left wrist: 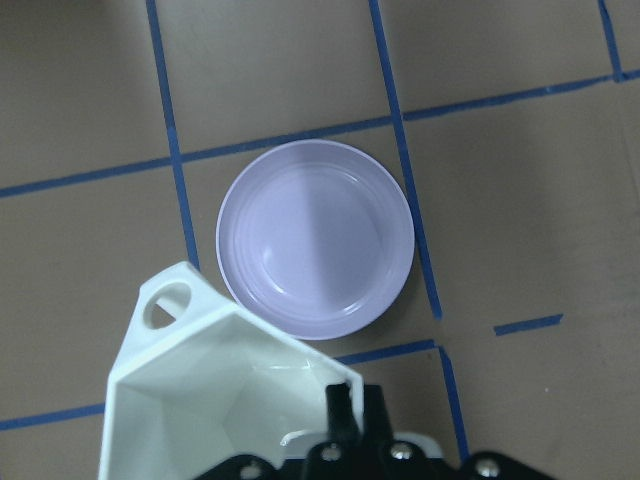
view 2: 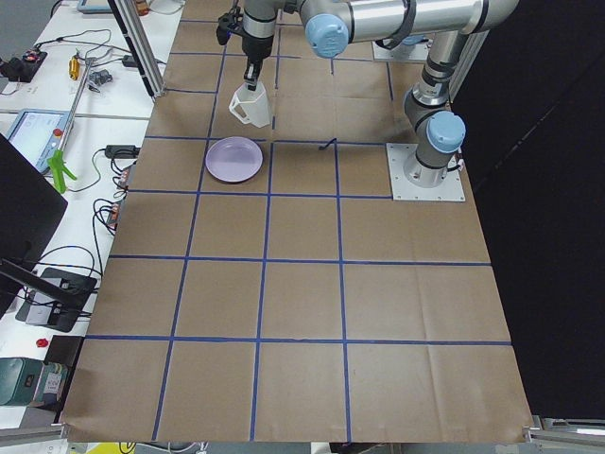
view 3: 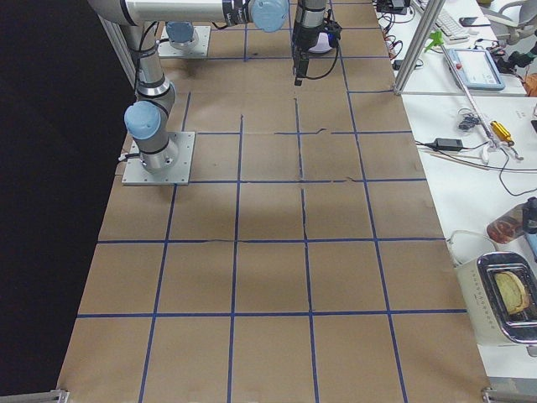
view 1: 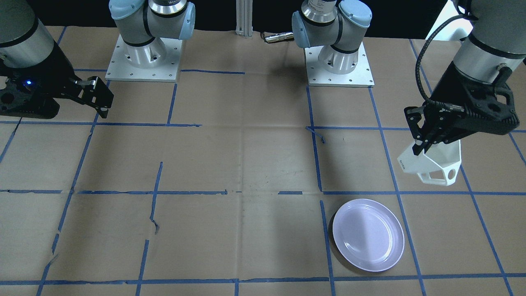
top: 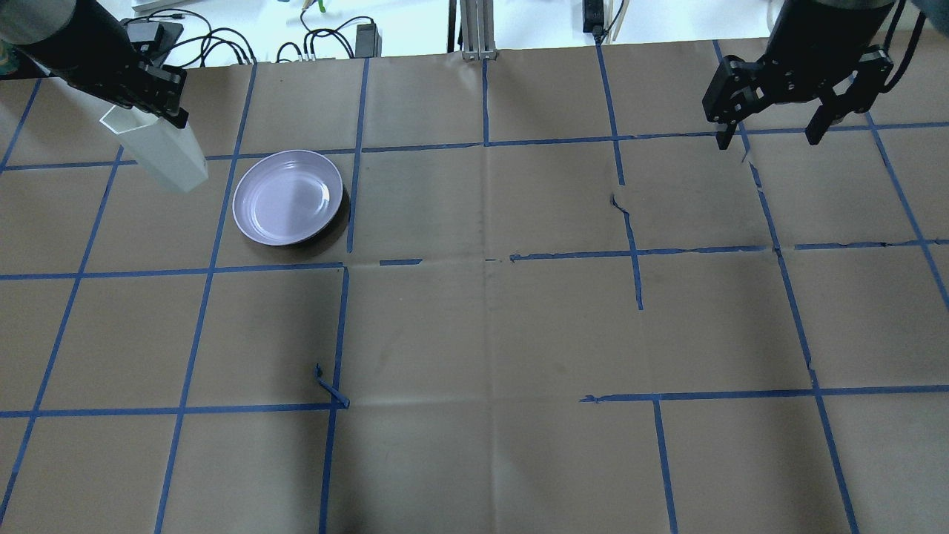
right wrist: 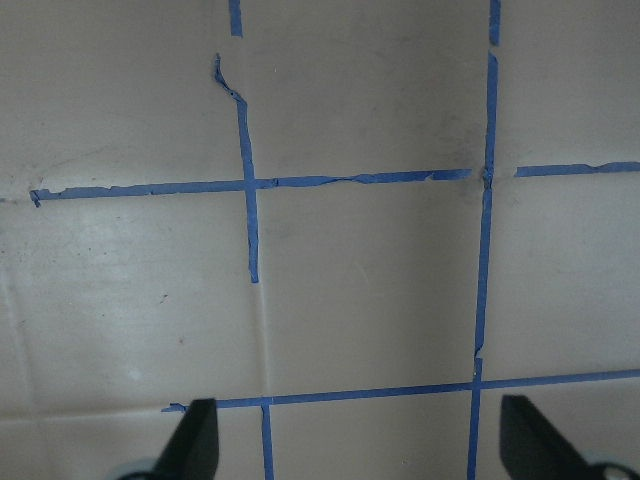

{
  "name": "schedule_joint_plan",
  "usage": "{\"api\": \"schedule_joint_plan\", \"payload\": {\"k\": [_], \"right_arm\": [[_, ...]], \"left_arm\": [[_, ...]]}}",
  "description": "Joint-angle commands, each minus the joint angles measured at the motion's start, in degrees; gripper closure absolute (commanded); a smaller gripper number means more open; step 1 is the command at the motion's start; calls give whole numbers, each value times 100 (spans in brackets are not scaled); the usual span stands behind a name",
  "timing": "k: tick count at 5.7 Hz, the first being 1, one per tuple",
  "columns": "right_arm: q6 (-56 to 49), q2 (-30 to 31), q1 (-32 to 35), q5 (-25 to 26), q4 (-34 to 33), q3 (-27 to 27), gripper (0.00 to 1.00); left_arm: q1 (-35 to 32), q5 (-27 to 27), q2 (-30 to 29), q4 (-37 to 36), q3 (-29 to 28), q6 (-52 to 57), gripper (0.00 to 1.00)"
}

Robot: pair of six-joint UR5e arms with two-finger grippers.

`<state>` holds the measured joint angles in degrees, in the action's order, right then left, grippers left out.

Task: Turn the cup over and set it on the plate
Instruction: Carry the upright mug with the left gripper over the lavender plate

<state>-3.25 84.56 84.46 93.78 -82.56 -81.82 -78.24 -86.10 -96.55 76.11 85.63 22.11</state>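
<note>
White and pointy-sided, the small cup (view 1: 431, 164) with a thin loop handle is hanging tilted in the air, near the round pale purple plate (view 1: 368, 235) but not touching it. The left gripper (view 1: 418, 147) is pinching its rim tight. The right gripper (top: 771, 137) is holding its fingers wide apart, empty.

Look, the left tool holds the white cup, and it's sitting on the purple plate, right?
No: the left tool holds the white cup, but it hangs tilted beside the purple plate, not on it, as the front-facing view shows.
</note>
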Motion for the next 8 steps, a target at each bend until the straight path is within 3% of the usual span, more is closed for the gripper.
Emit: {"api": "schedule_joint_plan", "payload": {"k": [1,4,5,8], "right_arm": [[0,-1,0,0,3,0,0],[0,-1,0,0,3,0,0],[0,-1,0,0,3,0,0],[0,-1,0,0,-6,0,0]], "left_arm": [[-217,-143,-826,-532,-510,-171,100],[-603,-213,-1540,-2452,485,-688,100],[-735,-466,-1760,-3095,794,-804,100],[-754,-504,-1867,-3243,1043,-743,98]]}}
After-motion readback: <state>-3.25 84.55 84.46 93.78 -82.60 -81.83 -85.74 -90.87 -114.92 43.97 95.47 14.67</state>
